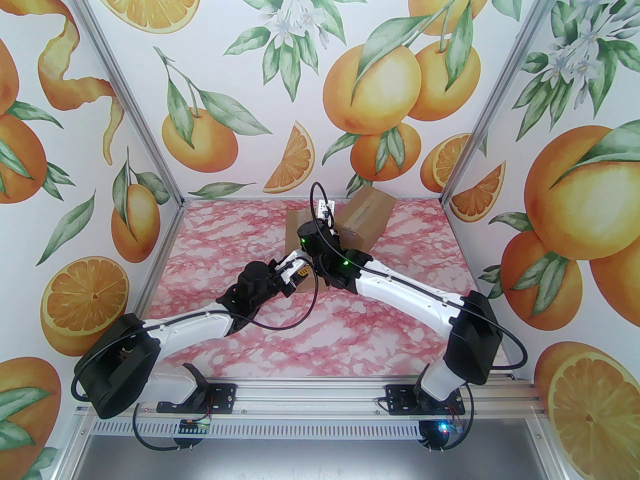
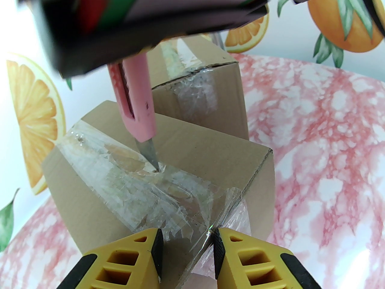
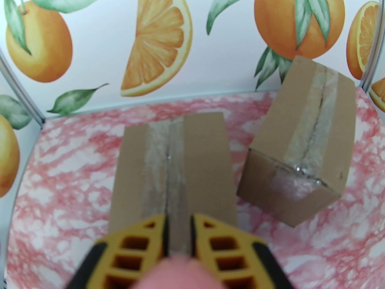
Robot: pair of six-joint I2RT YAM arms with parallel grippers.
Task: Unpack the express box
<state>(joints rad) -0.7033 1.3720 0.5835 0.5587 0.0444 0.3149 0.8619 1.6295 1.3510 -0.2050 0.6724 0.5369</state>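
One knife (image 2: 137, 101), tip hidden in box (image 2: 210, 158) tape (image 2: 144, 191)

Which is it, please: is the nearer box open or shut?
Shut. On the nearer box, the flaps lie flat under clear tape; the pink knife merely pricks it with its blade tip.

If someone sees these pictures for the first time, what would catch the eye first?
First, the pink utility knife held in the right gripper, its blade stuck into the clear tape on top of the near cardboard box, mid-way across the pink marbled table. Then the left gripper, jaws apart at that box's near corner, and a second taped box lying askew just behind, to the right.
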